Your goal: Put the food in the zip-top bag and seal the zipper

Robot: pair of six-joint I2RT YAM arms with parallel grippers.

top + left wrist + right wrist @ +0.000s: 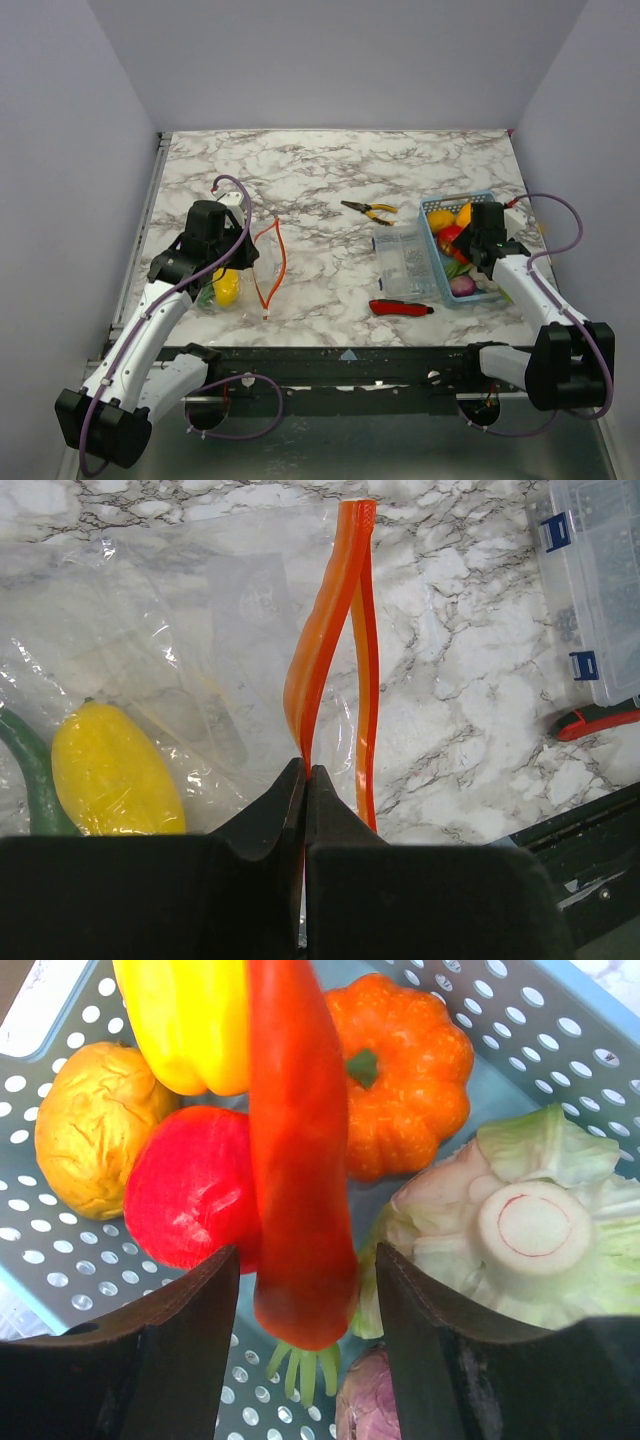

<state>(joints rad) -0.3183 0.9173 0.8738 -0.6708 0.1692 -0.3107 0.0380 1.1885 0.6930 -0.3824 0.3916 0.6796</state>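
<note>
The zip-top bag [235,280] lies on the table at the left, with a yellow food [115,770] and a green piece [30,770] inside. Its orange-red zipper [325,630] stands open in a loop. My left gripper [305,775] is shut on one side of the zipper strip; it also shows in the top view [238,262]. My right gripper [305,1300] is open inside the blue basket [460,197], its jaws on either side of a long red pepper [295,1160] without touching it. Around it lie a yellow pepper [185,1020], a red tomato [185,1190], an orange pumpkin [405,1070] and a purple bulb [365,1400].
A clear compartment box [405,262] stands left of the basket. A red-handled knife [400,308] lies near the front edge. Yellow-handled pliers [370,209] lie mid-table. A cut cabbage [520,1220] and a wrinkled yellow piece [90,1140] are also in the basket.
</note>
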